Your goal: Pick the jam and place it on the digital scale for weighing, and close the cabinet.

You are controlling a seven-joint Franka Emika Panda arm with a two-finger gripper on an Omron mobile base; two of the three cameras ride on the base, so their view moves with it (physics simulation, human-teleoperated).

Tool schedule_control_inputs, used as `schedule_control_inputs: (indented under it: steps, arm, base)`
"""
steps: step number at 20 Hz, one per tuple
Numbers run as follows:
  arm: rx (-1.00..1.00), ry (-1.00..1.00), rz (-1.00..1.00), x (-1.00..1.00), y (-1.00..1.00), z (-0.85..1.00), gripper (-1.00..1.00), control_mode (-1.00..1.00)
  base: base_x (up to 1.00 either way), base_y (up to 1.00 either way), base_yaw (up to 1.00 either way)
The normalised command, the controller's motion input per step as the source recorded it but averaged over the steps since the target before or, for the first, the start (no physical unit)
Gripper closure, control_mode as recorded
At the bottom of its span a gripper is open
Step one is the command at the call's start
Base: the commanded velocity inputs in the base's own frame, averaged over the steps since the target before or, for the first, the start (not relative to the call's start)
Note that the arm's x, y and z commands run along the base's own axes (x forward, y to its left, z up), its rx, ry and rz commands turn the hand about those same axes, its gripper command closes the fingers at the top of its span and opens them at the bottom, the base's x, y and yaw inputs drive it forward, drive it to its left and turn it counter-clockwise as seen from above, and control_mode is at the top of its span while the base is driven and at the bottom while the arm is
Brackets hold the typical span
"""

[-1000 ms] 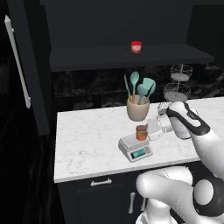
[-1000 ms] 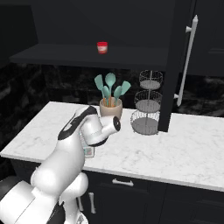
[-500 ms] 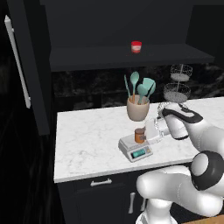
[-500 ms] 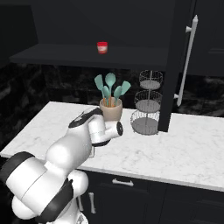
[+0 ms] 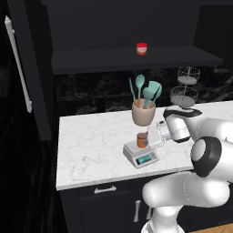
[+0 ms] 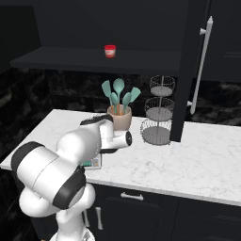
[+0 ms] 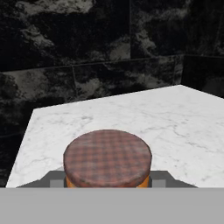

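A: Where's the jam [image 5: 142,140]?

B: Upright on the digital scale [image 5: 141,155], centre of the left base view, on the white marble desk [image 5: 91,150]. From the hand view its brown checked lid sits low in the middle, orange showing beneath.

A: And the fingers [image 5: 152,139]?

B: At either side of the jar, open about as wide as the jar. Whether they grasp the jam, I cannot tell.

A: The cabinet [image 5: 27,68]?

B: Door standing open at the left edge, silver handle facing us. A red-lidded jar [image 5: 142,48] is on the shelf, upper centre; a utensil crock [image 5: 144,113] stands just behind the scale, and a wire tiered basket [image 6: 159,113] is to its right.
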Motion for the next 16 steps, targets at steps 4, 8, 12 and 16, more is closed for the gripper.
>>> schedule_control_inputs:
  steps: [4, 8, 12, 16]
  arm:
    - [0.00, 0.00, 0.00, 0.32, 0.03, -0.18, 1.00, -1.00]
    - [0.00, 0.00, 0.00, 0.16, 0.05, -0.28, 1.00, -1.00]
    - [0.00, 0.00, 0.00, -0.09, 0.01, -0.27, 1.00, -1.00]
    - [0.00, 0.00, 0.00, -0.29, 0.00, -0.21, -1.00, -1.00]
  base:
    - [0.00, 0.00, 0.00]
    - [0.00, 0.00, 0.00]
    - [0.00, 0.00, 0.00]
    - [0.00, 0.00, 0.00]
